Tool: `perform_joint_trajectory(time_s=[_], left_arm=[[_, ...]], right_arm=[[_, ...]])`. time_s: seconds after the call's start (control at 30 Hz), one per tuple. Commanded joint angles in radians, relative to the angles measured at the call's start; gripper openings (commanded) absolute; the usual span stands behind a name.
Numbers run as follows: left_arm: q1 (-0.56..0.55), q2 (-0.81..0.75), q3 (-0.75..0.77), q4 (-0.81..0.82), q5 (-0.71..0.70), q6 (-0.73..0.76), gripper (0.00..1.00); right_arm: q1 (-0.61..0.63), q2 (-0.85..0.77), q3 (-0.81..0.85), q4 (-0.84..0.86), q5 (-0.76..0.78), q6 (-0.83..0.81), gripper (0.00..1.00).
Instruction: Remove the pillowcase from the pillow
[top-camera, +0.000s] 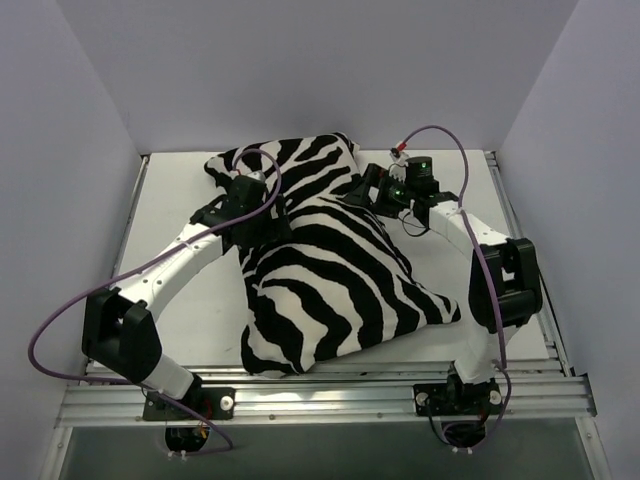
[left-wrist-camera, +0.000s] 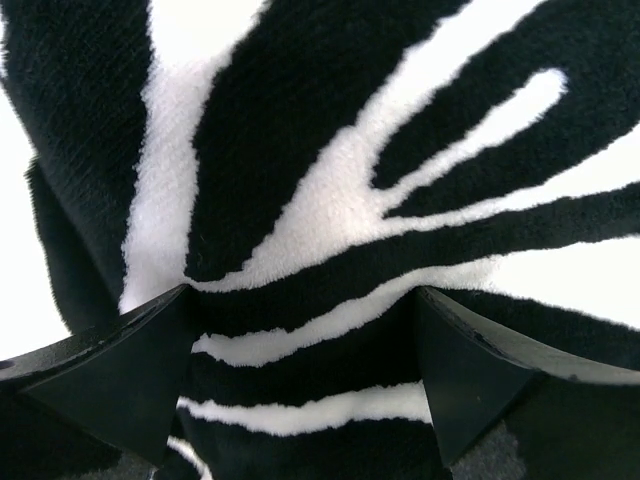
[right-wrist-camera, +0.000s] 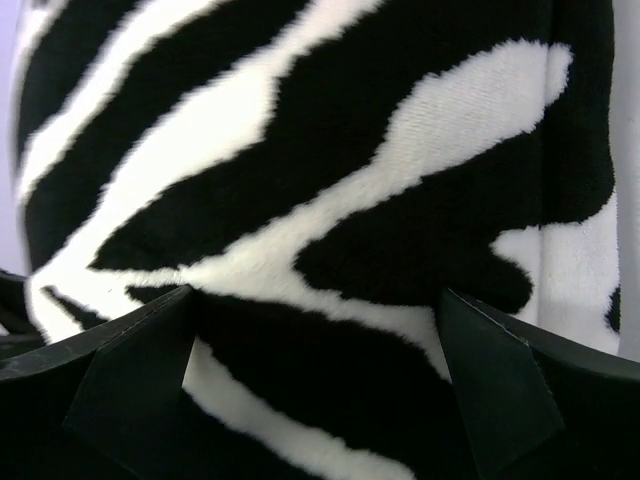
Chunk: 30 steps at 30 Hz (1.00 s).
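The pillowcase (top-camera: 330, 270), zebra-striped, lies across the white table (top-camera: 165, 190) and covers the pillow, which is hidden inside it. My left gripper (top-camera: 250, 207) is open at the cushion's far left part. In the left wrist view its gripper (left-wrist-camera: 302, 295) has wide-apart jaws pressed against striped fabric (left-wrist-camera: 330, 200) that fills the gap. My right gripper (top-camera: 375, 190) is open at the far right edge. In the right wrist view its gripper (right-wrist-camera: 317, 292) also straddles striped fabric (right-wrist-camera: 300, 180), with the jaws wide apart.
Pale walls close in the table at the back, left and right. An aluminium rail (top-camera: 330, 395) runs along the near edge by the arm bases. Purple cables (top-camera: 60, 320) loop off both arms.
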Motion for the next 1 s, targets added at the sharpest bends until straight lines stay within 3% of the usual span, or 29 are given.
perform_joint_trajectory(time_s=[0.0, 0.1, 0.17, 0.2, 0.23, 0.27, 0.3, 0.37, 0.7, 0.83, 0.97], left_arm=[[0.008, 0.042, -0.045, 0.084, 0.032, -0.01, 0.94], [0.008, 0.078, -0.122, 0.138, 0.054, -0.037, 0.94], [0.006, 0.119, -0.153, 0.182, 0.071, -0.054, 0.94], [0.006, 0.134, -0.177, 0.197, 0.115, -0.07, 0.94], [0.003, 0.154, -0.185, 0.222, 0.126, -0.076, 0.94], [0.0, 0.194, -0.187, 0.227, 0.138, -0.084, 0.94], [-0.003, 0.212, -0.187, 0.234, 0.161, -0.093, 0.94], [-0.012, 0.254, -0.167, 0.239, 0.178, -0.099, 0.94], [-0.15, 0.24, 0.086, 0.257, 0.172, -0.116, 0.94], [-0.182, 0.228, 0.123, 0.345, 0.193, -0.174, 0.95], [-0.198, 0.202, 0.119, 0.424, 0.184, -0.209, 0.96]], right_arm=[[-0.001, 0.071, 0.018, 0.049, -0.042, -0.022, 1.0], [0.016, 0.123, -0.01, 0.035, -0.046, -0.057, 0.99], [0.041, 0.137, -0.028, 0.046, -0.075, -0.068, 0.88], [0.05, 0.138, -0.031, 0.05, -0.089, -0.076, 0.77], [0.068, 0.132, -0.033, 0.05, -0.097, -0.08, 0.49], [0.075, 0.115, -0.033, 0.047, -0.102, -0.084, 0.36], [0.081, 0.103, -0.03, 0.041, -0.103, -0.094, 0.14], [0.079, 0.054, -0.022, 0.026, -0.103, -0.099, 0.0], [0.076, -0.173, 0.286, -0.221, 0.026, -0.16, 0.0], [0.104, -0.207, 0.482, -0.285, 0.055, -0.177, 0.0], [0.176, -0.201, 0.576, -0.322, 0.078, -0.206, 0.0]])
